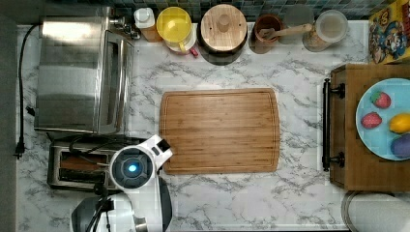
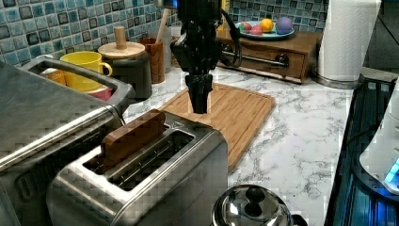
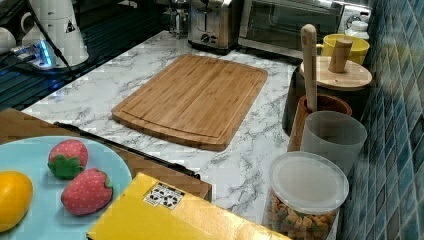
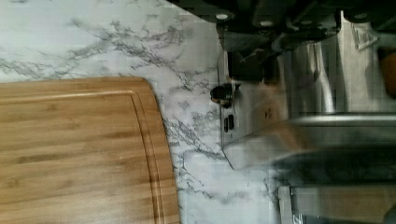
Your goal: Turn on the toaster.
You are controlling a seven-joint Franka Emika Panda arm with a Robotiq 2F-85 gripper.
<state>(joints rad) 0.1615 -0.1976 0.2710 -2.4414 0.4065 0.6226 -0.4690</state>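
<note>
The white marble worktop (image 1: 232,198) holds everything. The big steel toaster oven (image 1: 77,72) sits at the top view's left. A wooden cutting board (image 1: 220,130) lies in the middle.

The toaster (image 2: 141,179) stands just beside the toaster oven, near the front edge of the worktop, close to one corner of the cutting board. A brown slice of bread (image 2: 134,136) sticks up out of one slot, so the toaster is not yet switched on. A small shiny kettle (image 2: 251,207) sits beside it.

The toaster's long side runs left to right in the top view. Its two slots run the same way. The end with the black knob (image 4: 222,93) points toward the cutting board.

The end effector (image 2: 199,96) hangs over that end of the toaster, pointing down at a slight tilt. Its fingers look close together and they hold nothing.

This looks like the reaching step. The arm is lined up near the lever end. The next move probably calls for going down onto the lever and pushing it all the way down until it stays.
</note>
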